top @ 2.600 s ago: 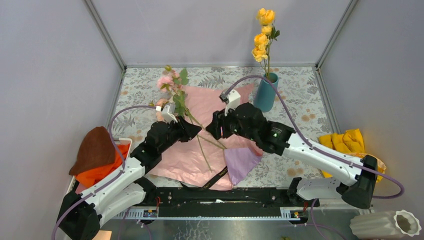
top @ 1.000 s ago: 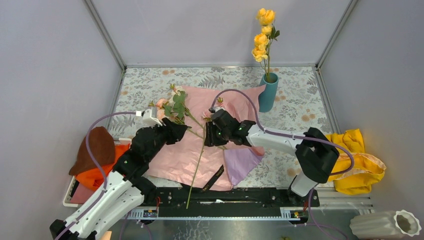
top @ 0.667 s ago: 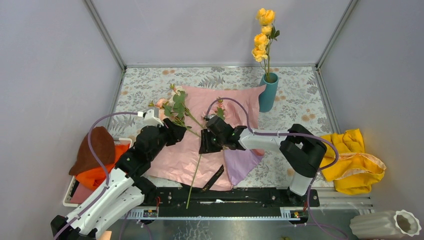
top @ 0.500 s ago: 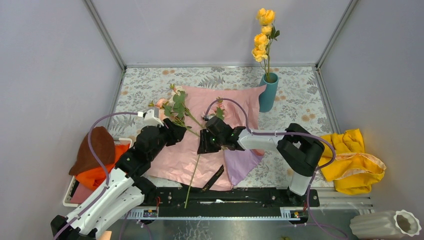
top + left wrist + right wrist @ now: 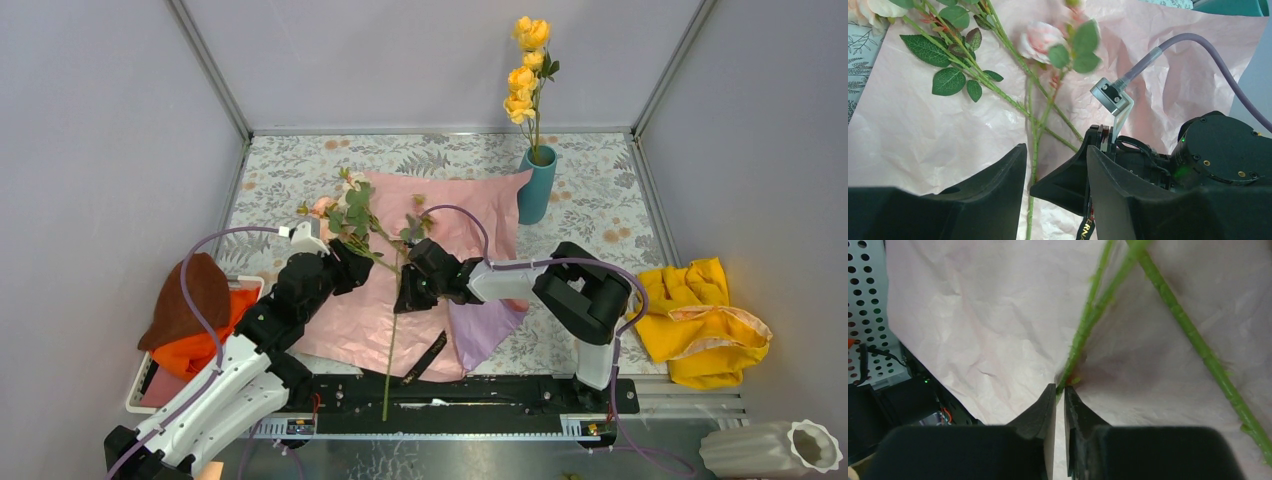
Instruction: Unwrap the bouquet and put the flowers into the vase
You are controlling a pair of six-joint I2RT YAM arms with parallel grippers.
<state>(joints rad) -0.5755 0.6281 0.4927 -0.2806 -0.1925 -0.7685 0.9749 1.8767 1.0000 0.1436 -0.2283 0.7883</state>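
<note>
1. Wrapping looks dealt with: the pink paper (image 5: 450, 215) lies spread flat on the table (image 5: 300, 160). A lilac sheet (image 5: 485, 325) shows at its near corner, and the black ribbon (image 5: 432, 352) lies loose.
2. The vase (image 5: 535, 190) stands upright at the far right of the table, just beside the paper's far corner, with yellow roses (image 5: 522, 80) already in it.
3. The step in hand appears to be picking up the next flower. The right gripper (image 5: 404, 292) sits low over the middle of the paper with its jaws drawn almost together on a thin green stem (image 5: 390, 350). The wrist view shows that stem running into the slit between the fingertips.
4. The stem's lower end reaches past the paper's near edge and its leafy top lies beyond the gripper, so the hold is roughly mid-length.
5. The left gripper (image 5: 352, 266) is just to the left, jaws apart and holding nothing, near the pink roses (image 5: 325, 207) lying on the paper.
6. The next move likely calls for lifting the stem clear of the stems it crosses and tipping it upright, cut end down. That end must then be threaded into the narrow vase mouth beside the yellow roses. A thin stem may swivel in such a pinch.
</note>
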